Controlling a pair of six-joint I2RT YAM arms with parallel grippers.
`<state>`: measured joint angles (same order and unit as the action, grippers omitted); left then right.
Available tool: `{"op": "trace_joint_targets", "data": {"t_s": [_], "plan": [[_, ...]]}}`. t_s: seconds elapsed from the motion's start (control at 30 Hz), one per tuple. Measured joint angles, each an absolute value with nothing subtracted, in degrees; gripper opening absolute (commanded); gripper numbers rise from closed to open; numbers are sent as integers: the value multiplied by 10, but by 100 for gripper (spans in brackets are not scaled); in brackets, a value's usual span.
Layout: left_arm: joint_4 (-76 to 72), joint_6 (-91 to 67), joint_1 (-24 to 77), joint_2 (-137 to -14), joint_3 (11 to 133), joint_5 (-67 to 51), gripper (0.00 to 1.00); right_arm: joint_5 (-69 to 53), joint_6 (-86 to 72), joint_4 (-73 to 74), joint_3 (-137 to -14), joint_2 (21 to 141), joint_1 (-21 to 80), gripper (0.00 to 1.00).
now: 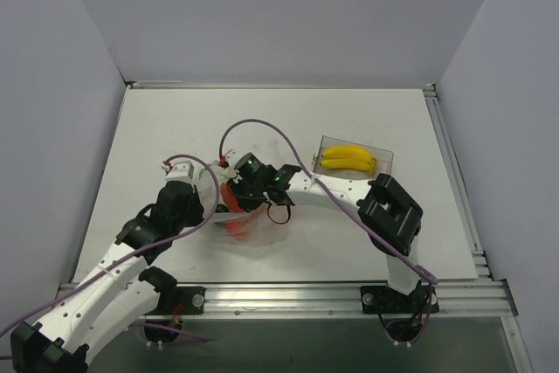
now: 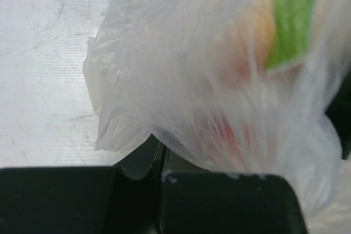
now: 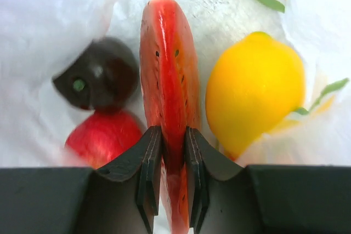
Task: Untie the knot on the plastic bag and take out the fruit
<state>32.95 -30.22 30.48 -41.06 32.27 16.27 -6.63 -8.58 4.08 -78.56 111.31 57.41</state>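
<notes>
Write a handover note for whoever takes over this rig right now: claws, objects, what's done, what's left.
Left claw: shut, pinching the plastic bag mid-table.
Right claw: inside the bag, shut on the red slice.
Done: bag appears open; banana lies in the clear box.
To do: lift out the slice, then the yellow fruit, dark ball and red ball.

Top view overhead, wrist views hugging plastic bag (image 2: 164, 80)

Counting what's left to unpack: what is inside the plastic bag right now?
A red watermelon slice in the right tool, a lemon, a dark fruit and a red fruit. Anything beneath them is hidden by folds of the plastic bag.
</notes>
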Motion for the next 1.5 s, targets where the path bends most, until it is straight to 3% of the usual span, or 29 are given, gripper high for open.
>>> {"op": "trace_joint_targets", "data": {"t_s": [0.47,0.9,1.3,1.5], "plan": [[302,-283,282,-406,323,186,0,-50,-109,-46,-698,927,574,0],[297,-280,281,-402,323,179,0,-64,-118,-128,-738,898,555,0],[297,-280,280,-402,323,177,0,-4,48,17,-667,677,446,0],[297,-280,280,-402,323,175,0,7,154,105,-613,649,356,5]]}}
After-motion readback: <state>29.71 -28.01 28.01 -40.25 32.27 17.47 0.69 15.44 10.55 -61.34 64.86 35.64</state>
